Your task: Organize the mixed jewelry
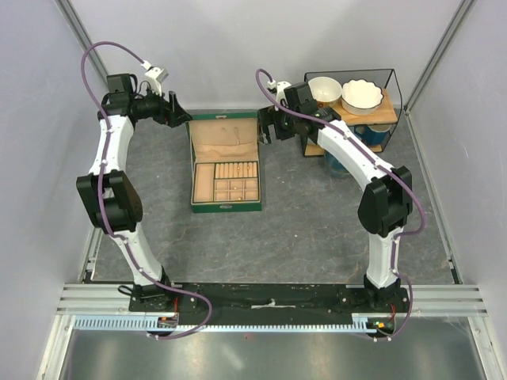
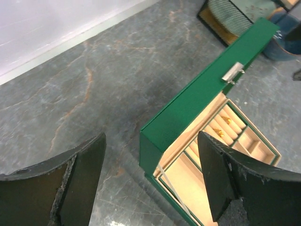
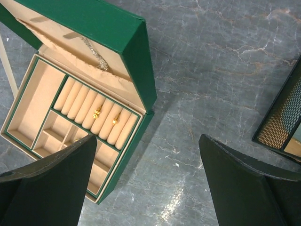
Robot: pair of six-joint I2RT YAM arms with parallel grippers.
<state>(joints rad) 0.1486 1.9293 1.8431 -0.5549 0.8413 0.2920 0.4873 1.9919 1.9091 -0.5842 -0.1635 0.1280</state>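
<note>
The fingers (image 2: 84, 181) of the left gripper (image 2: 151, 139) are seen spread wide apart. Nothing is held between them. Below them, the grey table (image 2: 94, 84) and one corner of the green box (image 2: 188, 108) can be seen. The fingers (image 3: 235, 183) of the right gripper (image 3: 148, 139) are spread wide too, and nothing is held there either. The other side of the box is seen below them.

The box is set open on the table. Its lid (image 1: 226, 136) is tipped up at the far side. A small silver clasp (image 2: 233, 73) is fixed to the lid's edge.

Inside, the box is lined in tan. A row of soft rolls (image 3: 77, 101) is laid across the tray. Two small gold rings (image 3: 97, 113) are tucked between the rolls. They are near each other but are not touching. A thin silvery piece (image 3: 94, 54) is hung from the pocket in the lid. It cannot be told if it is a chain or a hoop. Small square pockets (image 3: 56, 134) are set just beside the rolls. They are partly hidden by one finger, so what is in them cannot be told.

From the top view, the left gripper is seen near the lid's far left corner. The right gripper is seen near its far right corner. Whether the lid is touched cannot be told. A black wire rack (image 1: 396, 87) is stood at the far right of the table. Two pale bowls (image 1: 362, 95) are kept on its wooden shelf.
</note>
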